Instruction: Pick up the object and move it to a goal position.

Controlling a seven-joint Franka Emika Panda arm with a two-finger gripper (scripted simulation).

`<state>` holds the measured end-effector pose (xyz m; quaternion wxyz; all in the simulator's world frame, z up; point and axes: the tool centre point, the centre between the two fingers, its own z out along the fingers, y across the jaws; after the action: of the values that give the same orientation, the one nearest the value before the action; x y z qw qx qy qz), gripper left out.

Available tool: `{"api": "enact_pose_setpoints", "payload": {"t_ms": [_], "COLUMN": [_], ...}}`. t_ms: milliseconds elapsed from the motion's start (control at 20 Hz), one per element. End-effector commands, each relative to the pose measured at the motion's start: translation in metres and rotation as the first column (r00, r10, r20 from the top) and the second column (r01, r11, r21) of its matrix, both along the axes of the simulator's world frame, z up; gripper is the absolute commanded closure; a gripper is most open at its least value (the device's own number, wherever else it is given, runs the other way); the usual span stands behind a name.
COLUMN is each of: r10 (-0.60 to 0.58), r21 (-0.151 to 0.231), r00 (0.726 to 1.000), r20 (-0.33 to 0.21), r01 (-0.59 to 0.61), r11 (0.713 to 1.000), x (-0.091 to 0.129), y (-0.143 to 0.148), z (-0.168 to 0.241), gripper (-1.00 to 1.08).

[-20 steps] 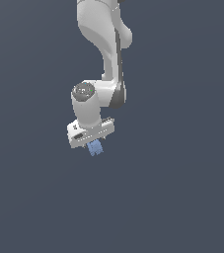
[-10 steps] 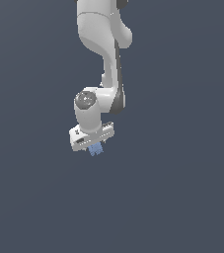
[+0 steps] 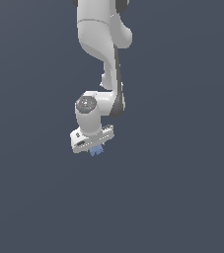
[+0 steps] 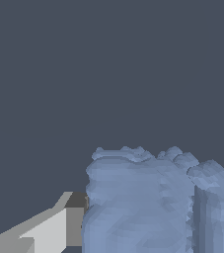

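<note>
The object (image 3: 96, 150) is a small light-blue blocky piece held under the white gripper (image 3: 94, 147) in the exterior view. The gripper is shut on it, and only the piece's lower part shows below the hand. In the wrist view the object (image 4: 153, 202) fills the near field as a lumpy light-blue mass, with one grey-white finger (image 4: 44, 230) beside it. The other finger is hidden behind the object. The arm hangs down from the top of the exterior view.
A plain dark blue-grey surface (image 3: 182, 188) lies all around the arm in the exterior view. No other object, container or edge shows.
The gripper has come down slightly over the object. The fingers have closed in on it.
</note>
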<state>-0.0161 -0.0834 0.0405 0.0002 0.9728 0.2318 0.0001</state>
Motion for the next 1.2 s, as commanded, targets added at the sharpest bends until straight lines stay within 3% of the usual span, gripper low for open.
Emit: {"api": "enact_pose_setpoints", "payload": {"t_ms": [0, 650, 1150], "r10": [0.001, 0.000, 0.000], "r21": [0.000, 0.000, 0.000], "r00": [1.000, 1.000, 1.000], "r20": [0.000, 0.001, 0.001], "r01": [-0.001, 0.000, 0.000], "r11": [1.000, 1.000, 1.000], "x": [0.000, -0.006, -0.042], "y": [0.001, 0.011, 0.071], "z": [-0.001, 0.001, 0.009], "gripper": [1.08, 1.08, 1.08]}}
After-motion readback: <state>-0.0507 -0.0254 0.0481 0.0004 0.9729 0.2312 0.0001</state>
